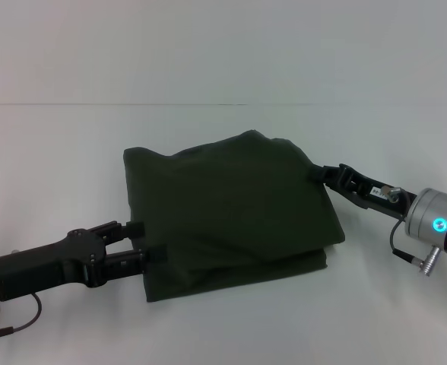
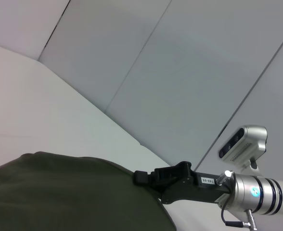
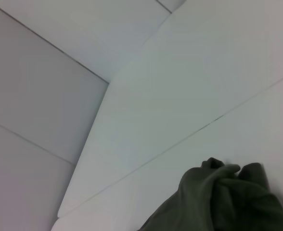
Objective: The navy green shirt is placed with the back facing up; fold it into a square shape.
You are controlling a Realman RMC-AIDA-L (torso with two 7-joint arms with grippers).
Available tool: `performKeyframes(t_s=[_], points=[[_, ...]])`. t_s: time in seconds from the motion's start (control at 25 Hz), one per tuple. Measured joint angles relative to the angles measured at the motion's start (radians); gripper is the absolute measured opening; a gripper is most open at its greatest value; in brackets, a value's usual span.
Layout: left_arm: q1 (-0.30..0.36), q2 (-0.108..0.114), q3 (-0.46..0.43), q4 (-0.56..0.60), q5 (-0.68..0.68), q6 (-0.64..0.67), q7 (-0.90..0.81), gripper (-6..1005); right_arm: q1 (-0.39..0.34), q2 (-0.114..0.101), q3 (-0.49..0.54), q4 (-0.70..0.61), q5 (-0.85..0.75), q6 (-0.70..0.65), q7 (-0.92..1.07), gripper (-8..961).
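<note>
Seen from the head camera, the navy green shirt (image 1: 227, 209) lies folded at the middle of the white desk (image 1: 223, 61); the left gripper (image 1: 141, 242) hovers over its near left edge, fingers open, while the right gripper (image 1: 320, 173) clamps the far right corner, fingertips hidden in fabric. Left wrist view shows that right gripper (image 2: 142, 177) biting the shirt's edge. Right wrist view shows only bunched shirt cloth (image 3: 228, 197), no fingers.
</note>
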Motion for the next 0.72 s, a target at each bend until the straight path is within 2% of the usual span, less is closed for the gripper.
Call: performKeyframes(t_s=[0.28, 0.72], points=[[0.0, 0.001, 0.0, 0.0, 0.001, 0.004, 0.0, 890, 0.0, -0.001, 0.025, 0.021, 0.0, 0.025, 0.0, 22], [-0.004, 0.004, 0.002, 0.0, 0.008, 0.014, -0.035, 890, 0.006, 0.0, 0.03, 0.039, 0.0, 0.052, 0.006, 74]])
